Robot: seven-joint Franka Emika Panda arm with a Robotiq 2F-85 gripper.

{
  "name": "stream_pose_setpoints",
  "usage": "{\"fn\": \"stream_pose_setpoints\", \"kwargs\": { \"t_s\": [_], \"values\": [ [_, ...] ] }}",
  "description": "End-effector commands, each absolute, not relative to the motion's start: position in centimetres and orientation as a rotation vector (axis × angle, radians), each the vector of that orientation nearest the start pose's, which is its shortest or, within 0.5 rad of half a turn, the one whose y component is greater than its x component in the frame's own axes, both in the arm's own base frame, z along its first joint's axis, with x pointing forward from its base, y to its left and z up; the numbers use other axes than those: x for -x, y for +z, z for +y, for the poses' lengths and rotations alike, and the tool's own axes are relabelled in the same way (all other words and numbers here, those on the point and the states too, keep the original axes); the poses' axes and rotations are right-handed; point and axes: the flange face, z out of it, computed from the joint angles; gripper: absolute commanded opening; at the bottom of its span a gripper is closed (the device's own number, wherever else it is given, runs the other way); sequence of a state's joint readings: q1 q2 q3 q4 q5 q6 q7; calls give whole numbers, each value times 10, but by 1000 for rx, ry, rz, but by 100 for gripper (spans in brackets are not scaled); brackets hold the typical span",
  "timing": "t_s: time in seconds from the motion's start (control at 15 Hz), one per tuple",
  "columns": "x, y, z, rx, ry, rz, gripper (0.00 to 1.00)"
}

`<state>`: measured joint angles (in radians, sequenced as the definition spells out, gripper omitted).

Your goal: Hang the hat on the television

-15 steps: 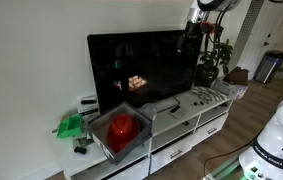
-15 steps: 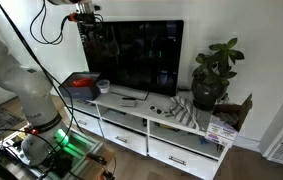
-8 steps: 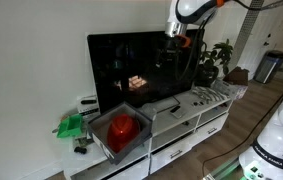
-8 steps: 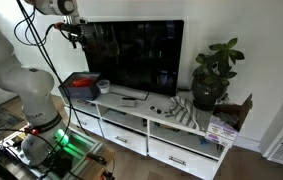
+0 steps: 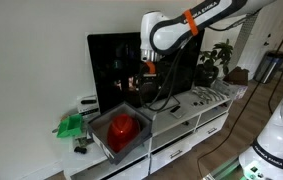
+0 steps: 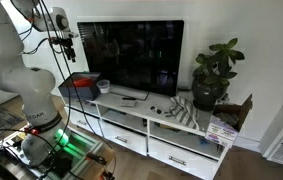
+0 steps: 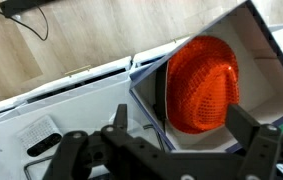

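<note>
On the white bench (image 6: 131, 109) beside the television (image 6: 136, 55), red-orange hat (image 7: 203, 85) lying inside an open-topped box (image 7: 258, 48), claw (image 7: 181, 140) hovering above it, fingers spread wide, gripping nothing

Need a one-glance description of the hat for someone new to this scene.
Find the large black television on the long white stand. At the stand's end farthest from the potted plant sits an open box, with the hat inside. It is a bright red-orange dome, unlike the green object beside the box.
</note>
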<state>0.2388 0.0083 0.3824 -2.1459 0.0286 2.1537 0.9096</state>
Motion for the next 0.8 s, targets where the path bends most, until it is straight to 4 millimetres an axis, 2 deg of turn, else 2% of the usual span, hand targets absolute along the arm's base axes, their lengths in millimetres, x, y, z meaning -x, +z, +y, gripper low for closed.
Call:
{"fn": "stream_pose_setpoints", "kwargs": {
  "t_s": [0.0, 0.13, 0.4, 0.73],
  "values": [
    [-443, 389, 321, 3091, 6, 505, 100],
    [-450, 376, 325, 3091, 8, 530, 100],
    [-455, 378, 325, 3084, 0, 535, 100],
    [-477, 344, 324, 2994, -30, 638, 100]
  ]
}}
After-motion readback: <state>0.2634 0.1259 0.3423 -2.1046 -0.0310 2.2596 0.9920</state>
